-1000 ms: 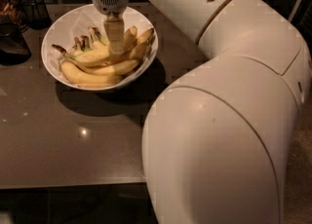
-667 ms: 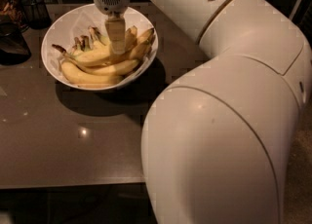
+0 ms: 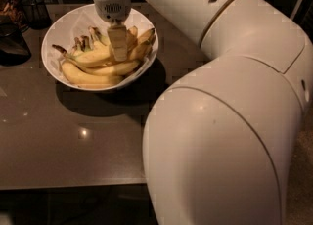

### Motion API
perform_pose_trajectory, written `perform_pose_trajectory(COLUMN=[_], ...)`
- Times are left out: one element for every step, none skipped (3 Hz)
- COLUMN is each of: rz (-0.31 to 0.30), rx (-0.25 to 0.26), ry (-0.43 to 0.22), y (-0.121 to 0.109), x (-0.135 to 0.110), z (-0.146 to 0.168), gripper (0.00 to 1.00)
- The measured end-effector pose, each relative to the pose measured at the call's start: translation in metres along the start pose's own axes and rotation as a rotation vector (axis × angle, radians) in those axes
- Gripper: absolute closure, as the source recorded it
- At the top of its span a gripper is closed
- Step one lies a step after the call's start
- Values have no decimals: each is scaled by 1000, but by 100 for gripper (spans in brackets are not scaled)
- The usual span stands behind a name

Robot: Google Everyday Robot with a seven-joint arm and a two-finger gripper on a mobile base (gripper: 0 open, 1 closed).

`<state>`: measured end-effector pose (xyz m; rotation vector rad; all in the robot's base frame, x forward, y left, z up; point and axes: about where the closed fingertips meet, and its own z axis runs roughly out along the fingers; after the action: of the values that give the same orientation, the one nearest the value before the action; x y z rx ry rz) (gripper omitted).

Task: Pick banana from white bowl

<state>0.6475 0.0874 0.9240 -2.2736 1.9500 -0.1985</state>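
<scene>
A dark, glossy worktop [image 3: 73, 146] fills the lower left of the camera view, with dim clutter along its far edge. The robot's bulky white arm [image 3: 220, 121] takes up the whole right side.

The white bowl [image 3: 54, 38] sits on the worktop at about 11 o'clock in the view. It holds a loose heap of yellow bananas, their stems bunched toward the bowl's 10 o'clock side and their tips fanned out toward 3 o'clock. The banana [image 3: 112, 67], the longest one, lies across the middle of the heap, and its thin dark stem points to the bowl's 9 o'clock rim. A second banana lies along the near wall at 6 o'clock, touching it from below.

The tool [image 3: 119, 55] hangs straight down from the wrist inside the bowl, with its tip among the fruit just above the long banana. From this angle I cannot tell whether it is open or closed, or whether it already has hold of anything.

I judge the step in hand to be the reach itself: the tool is still moving down to the banana and lifting has not begun. The next move calls for a firm hold on that one banana, then a straight upward pull that clears the rim without dragging the neighbours along.

Past the bowl, at its 10 o'clock, stands a dark wire-mesh cup [image 3: 34, 6].
</scene>
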Motion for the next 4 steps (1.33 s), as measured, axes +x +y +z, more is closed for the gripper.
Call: perform_pose_trajectory(rz=[-2, 0, 0, 0], rx=[-30, -27, -27, -27], ry=[-5, -4, -4, -4], y=[8, 9, 9, 9], x=[1, 1, 1, 1], z=[10, 9, 9, 9], gripper=[36, 56, 79, 99])
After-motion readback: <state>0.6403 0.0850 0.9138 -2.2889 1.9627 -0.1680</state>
